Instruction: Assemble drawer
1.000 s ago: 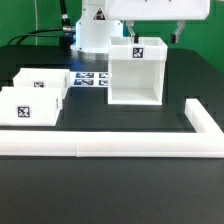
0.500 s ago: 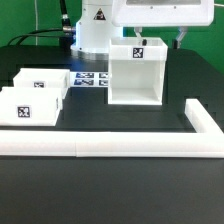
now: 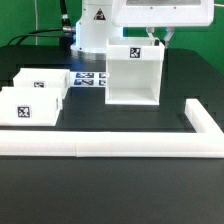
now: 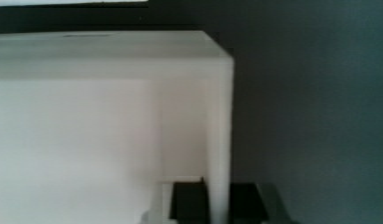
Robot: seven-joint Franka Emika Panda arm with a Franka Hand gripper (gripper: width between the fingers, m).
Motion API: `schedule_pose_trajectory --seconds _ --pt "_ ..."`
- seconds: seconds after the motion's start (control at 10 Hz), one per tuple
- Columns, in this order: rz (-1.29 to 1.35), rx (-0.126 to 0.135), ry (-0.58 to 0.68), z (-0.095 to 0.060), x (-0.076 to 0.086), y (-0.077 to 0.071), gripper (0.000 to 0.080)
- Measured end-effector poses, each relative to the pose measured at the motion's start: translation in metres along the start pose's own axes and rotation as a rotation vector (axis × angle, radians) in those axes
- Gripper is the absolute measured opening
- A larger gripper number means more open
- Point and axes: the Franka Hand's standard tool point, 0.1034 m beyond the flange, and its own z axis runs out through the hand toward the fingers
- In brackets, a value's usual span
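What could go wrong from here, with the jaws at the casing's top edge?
1. In the wrist view the jaws straddle one thin wall of the casing, not its middle; lifted so, it may swing or slip.
2. The blur hides whether they are clamped; a loose hold could drop it.
3. The marker board and a tray lie close on the exterior view's left; a shoved casing might hit them.
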Motion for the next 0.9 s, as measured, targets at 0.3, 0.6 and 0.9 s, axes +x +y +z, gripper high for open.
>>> schedule_pose_trajectory --seconds 0.3,0.6,0.9 --pt "0.000 0.000 0.000 0.000 0.000 0.000 0.0036" --pt "-0.013 0.002 -0.001 0.000 0.002 0.002 0.0036" --pt "-0.036 0.028 0.020 0.000 0.039 0.012 0.0038"
